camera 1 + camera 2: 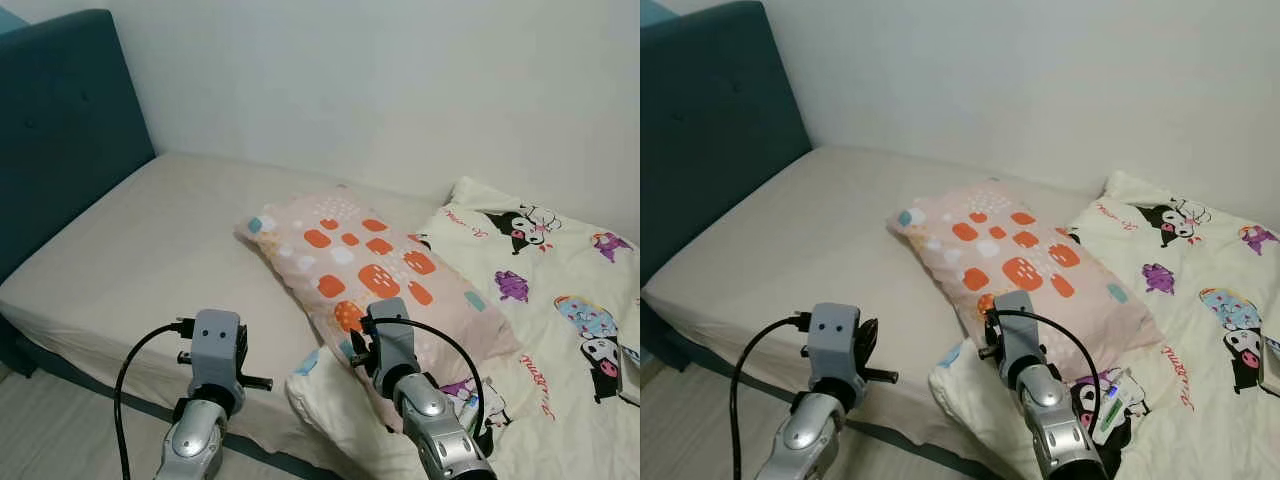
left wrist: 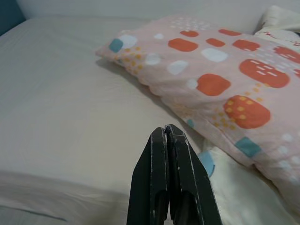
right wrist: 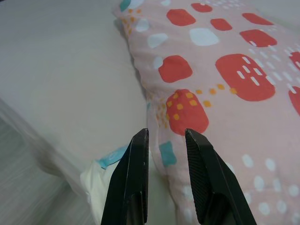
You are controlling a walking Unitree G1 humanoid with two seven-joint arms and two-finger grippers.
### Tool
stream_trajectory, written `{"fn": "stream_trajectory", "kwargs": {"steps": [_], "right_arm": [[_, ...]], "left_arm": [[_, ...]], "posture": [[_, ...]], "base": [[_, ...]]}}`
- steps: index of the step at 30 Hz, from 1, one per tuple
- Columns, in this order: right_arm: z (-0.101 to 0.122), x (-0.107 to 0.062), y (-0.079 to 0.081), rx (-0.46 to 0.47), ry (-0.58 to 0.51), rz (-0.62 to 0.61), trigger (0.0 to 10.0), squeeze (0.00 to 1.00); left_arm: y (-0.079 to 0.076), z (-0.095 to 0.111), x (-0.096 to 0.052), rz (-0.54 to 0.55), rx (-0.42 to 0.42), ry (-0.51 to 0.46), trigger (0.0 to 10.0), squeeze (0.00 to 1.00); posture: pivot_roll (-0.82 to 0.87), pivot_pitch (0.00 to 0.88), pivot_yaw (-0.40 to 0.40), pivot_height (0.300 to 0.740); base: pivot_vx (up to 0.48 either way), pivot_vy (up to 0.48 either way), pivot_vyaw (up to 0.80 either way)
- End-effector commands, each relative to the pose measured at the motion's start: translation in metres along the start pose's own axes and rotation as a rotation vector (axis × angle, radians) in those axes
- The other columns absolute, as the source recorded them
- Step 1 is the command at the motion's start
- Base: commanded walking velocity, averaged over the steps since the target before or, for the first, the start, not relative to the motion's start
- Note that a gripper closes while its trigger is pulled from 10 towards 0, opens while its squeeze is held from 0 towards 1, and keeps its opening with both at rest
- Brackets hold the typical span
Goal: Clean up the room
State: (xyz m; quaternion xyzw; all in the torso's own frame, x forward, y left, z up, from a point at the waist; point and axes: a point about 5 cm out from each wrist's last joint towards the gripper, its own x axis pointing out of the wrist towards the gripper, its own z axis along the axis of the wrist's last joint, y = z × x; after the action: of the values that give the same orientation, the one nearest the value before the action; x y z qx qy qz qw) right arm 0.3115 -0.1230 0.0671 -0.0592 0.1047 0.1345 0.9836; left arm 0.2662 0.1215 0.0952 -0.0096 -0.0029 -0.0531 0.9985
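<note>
A pink pillow (image 1: 372,268) with orange, white and teal patches lies slanted across the middle of the beige mattress (image 1: 150,260). Its near end rests on a cream quilt (image 1: 545,300) printed with cartoon characters, which is crumpled over the right side of the bed. My right gripper (image 3: 166,134) is open, its two black fingers (image 3: 133,173) hovering just above the pillow's near edge with nothing between them. The right arm (image 1: 400,365) reaches in from the lower middle. My left gripper (image 2: 168,130) is shut and empty, held over bare sheet to the left of the pillow; its arm (image 1: 215,360) is at lower left.
A teal padded headboard (image 1: 60,130) stands at the left end of the bed. A white wall (image 1: 400,80) runs behind it. The bed's near edge (image 1: 120,385) drops to a pale wood-look floor (image 1: 60,440) at lower left.
</note>
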Motion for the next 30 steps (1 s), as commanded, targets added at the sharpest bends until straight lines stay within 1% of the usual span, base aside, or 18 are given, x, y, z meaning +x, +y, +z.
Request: {"fn": "stream_trajectory", "kwargs": {"steps": [1, 7, 8, 10, 14, 19, 23, 24, 25, 26, 30], "right_arm": [[-0.005, -0.002, -0.003, 0.02, 0.021, -0.016, 10.0, 0.0], [-0.005, -0.002, -0.003, 0.019, 0.023, -0.015, 10.0, 0.0], [-0.005, -0.002, -0.003, 0.019, 0.023, -0.015, 10.0, 0.0], [-0.006, -0.002, -0.002, 0.02, 0.024, -0.015, 10.0, 0.0], [-0.006, -0.002, -0.003, 0.022, 0.027, -0.016, 10.0, 0.0], [-0.006, -0.002, -0.004, 0.021, 0.034, -0.018, 10.0, 0.0], [-0.006, -0.002, -0.01, 0.007, 0.047, -0.042, 10.0, 0.0], [-0.009, -0.002, -0.011, 0.001, 0.062, -0.046, 10.0, 0.0], [-0.013, -0.003, -0.012, -0.019, 0.09, -0.05, 10.0, 0.0], [-0.018, -0.004, -0.012, -0.032, 0.12, -0.047, 10.0, 0.0], [-0.037, -0.008, -0.012, -0.077, 0.228, -0.034, 10.0, 0.0]], "left_arm": [[-0.003, -0.001, -0.001, -0.029, 0.016, 0.003, 10.0, 0.0], [-0.005, -0.002, -0.002, -0.034, 0.019, 0.009, 10.0, 0.0], [-0.005, -0.003, -0.002, -0.031, -0.009, 0.015, 10.0, 0.0], [-0.005, -0.004, -0.002, -0.026, -0.009, 0.02, 10.0, 0.0], [-0.004, -0.005, -0.002, -0.027, 0.005, 0.033, 10.0, 0.0], [-0.002, -0.011, -0.001, -0.014, 0.039, 0.074, 10.0, 0.0], [0.009, -0.019, -0.001, 0.047, 0.084, 0.106, 10.0, 0.0], [0.015, -0.024, -0.003, 0.071, 0.122, 0.131, 10.0, 0.0], [0.02, -0.028, -0.004, 0.089, 0.153, 0.144, 10.0, 0.0], [0.025, -0.033, -0.006, 0.101, 0.165, 0.165, 10.0, 0.0], [0.039, -0.043, -0.014, 0.117, 0.184, 0.214, 10.0, 0.0]], "posture": [[-0.06, 0.096, -0.016, 0.74], [-0.06, 0.094, -0.016, 0.74], [-0.06, 0.095, -0.016, 0.74], [-0.06, 0.095, -0.016, 0.74], [-0.06, 0.096, -0.015, 0.74], [-0.06, 0.097, -0.017, 0.74], [-0.06, 0.103, -0.018, 0.74], [-0.06, 0.103, -0.018, 0.74], [-0.06, 0.104, -0.018, 0.74], [-0.06, 0.104, -0.018, 0.74], [-0.06, 0.11, -0.017, 0.74]], "base": [[0.0, -0.27, 0.0], [0.0, -0.44, 0.0], [0.0, 0.0, 0.0], [0.0, 0.0, 0.0], [0.0, 0.0, 0.0], [0.0, 0.0, 0.0], [0.0, 0.0, 0.0], [0.0, 0.0, 0.0], [0.0, 0.0, 0.0], [0.0, 0.0, 0.0], [0.0, 0.0, 0.0]]}}
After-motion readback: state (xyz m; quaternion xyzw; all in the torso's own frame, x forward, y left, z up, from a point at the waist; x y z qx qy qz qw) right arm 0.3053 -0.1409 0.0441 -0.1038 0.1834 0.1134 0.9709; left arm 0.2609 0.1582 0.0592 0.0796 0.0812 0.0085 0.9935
